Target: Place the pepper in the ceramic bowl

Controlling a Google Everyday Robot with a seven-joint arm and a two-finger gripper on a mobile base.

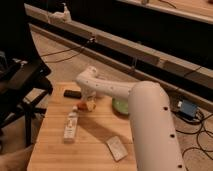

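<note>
The small orange-red pepper [81, 106] lies on the wooden table [95, 137], left of centre. My gripper [90, 103] hangs down from the white wrist [88, 80] right beside the pepper, touching or nearly touching it. The green ceramic bowl [119, 106] sits on the table to the right of the gripper. My white arm [150, 125] hides most of it, and only its left part shows.
A flat black rectangular object [73, 93] lies at the table's back left. A white elongated packet [70, 125] lies left of centre and a flat white packet [116, 148] near the front. A black chair [22, 82] stands left of the table.
</note>
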